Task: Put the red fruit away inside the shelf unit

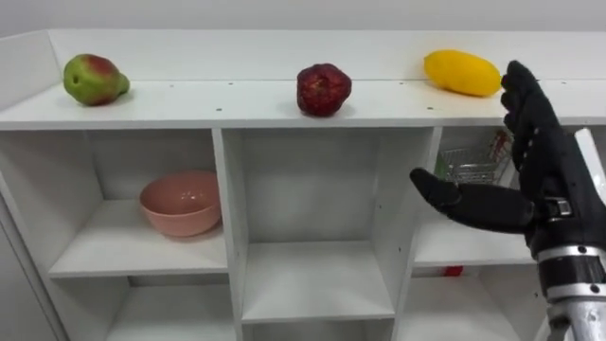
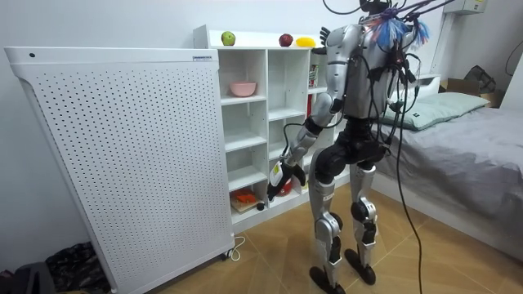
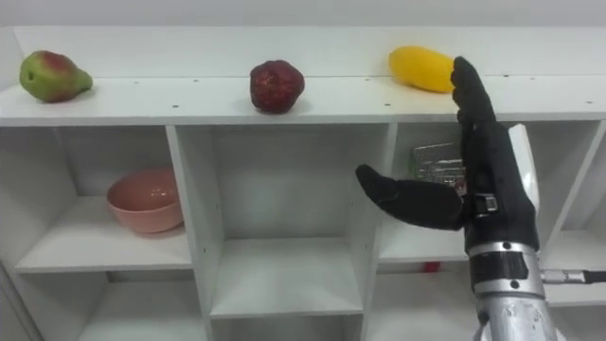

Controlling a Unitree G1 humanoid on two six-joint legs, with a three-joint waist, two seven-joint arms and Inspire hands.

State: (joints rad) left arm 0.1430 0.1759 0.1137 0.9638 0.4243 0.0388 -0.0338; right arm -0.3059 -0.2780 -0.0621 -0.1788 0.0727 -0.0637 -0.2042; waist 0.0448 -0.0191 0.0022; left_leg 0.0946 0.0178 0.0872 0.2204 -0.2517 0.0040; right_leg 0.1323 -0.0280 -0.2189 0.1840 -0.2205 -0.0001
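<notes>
White walls and a wood-plank floor (image 2: 261, 273) frame a bedroom corner. A tall perforated white panel (image 2: 122, 155) stands at the room view's left and a grey bed (image 2: 478, 135) at its right. Between them is the open white closet (image 1: 189, 102), and the robot stands upright facing it.

All the fruit sits on the closet's top board, well apart from each other. A green-and-red pear (image 1: 94, 80) is at the left, a dark red fruit (image 1: 323, 90), possibly a pomegranate, is in the middle, and a yellow mango-like fruit (image 1: 461, 72) is at the right. None of it is in a compartment yet. A pink bowl (image 1: 181, 203) sits in the upper left cubby and a wire basket (image 1: 471, 163) in the upper right one.

The right robot hand (image 1: 554, 189) is raised in front of the right-hand column. Its fingers are straight and close together, its thumb juts sideways, and it holds nothing. Its fingertips are just beside the yellow fruit. The left robot hand (image 2: 279, 178) hangs low by the lower shelves, and I cannot tell how its fingers are set.

The main risk is a nudge. All three fruits are rounded and sit on a smooth board, so stiff fingertips arriving before the thumb closes could roll the yellow fruit toward the back wall or off the front edge. The divider and the basket also crowd any path downward.
</notes>
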